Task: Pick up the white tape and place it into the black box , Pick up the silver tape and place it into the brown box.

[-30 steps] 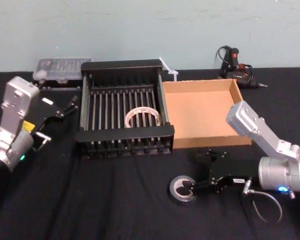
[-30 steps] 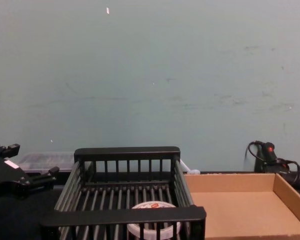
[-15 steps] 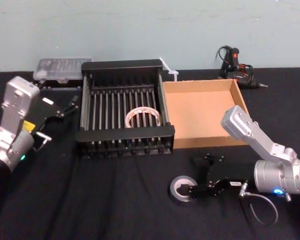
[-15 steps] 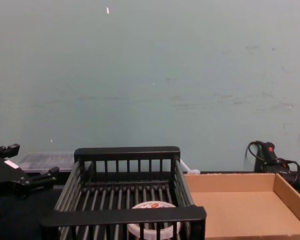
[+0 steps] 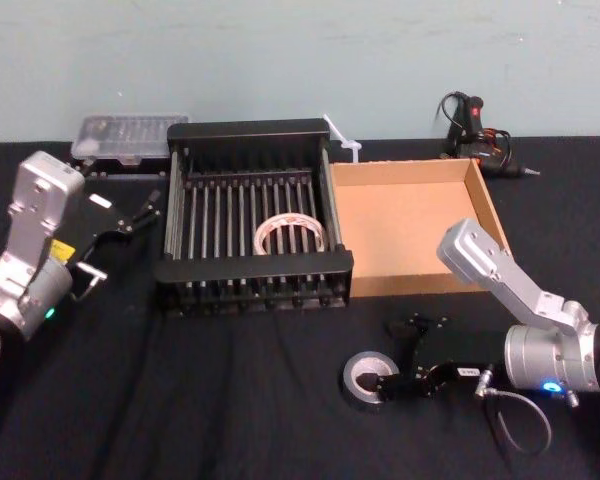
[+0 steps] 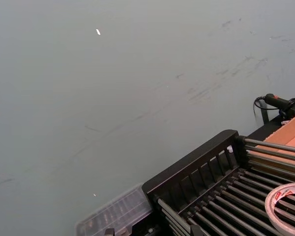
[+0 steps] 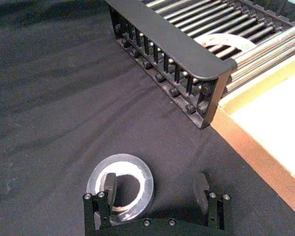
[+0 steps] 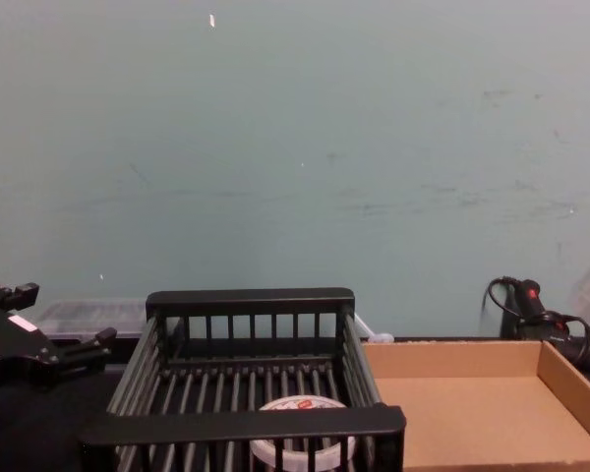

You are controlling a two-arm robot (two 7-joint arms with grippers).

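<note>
The silver tape lies flat on the black cloth in front of the brown box. My right gripper is open low over the cloth. One of its fingers sits inside the roll's core and the other stands outside the roll, toward the brown box. The white tape lies on the slats inside the black box. My left gripper hangs open to the left of the black box, holding nothing.
A clear plastic case sits behind the black box at the left. A glue gun with cables lies behind the brown box. A white zip tie rests at the black box's far right corner. Black cloth covers the table.
My right arm has sunk lower and moved slightly left, setting the open gripper down around the silver tape's wall. The tapes, the boxes and the left arm have not moved.
</note>
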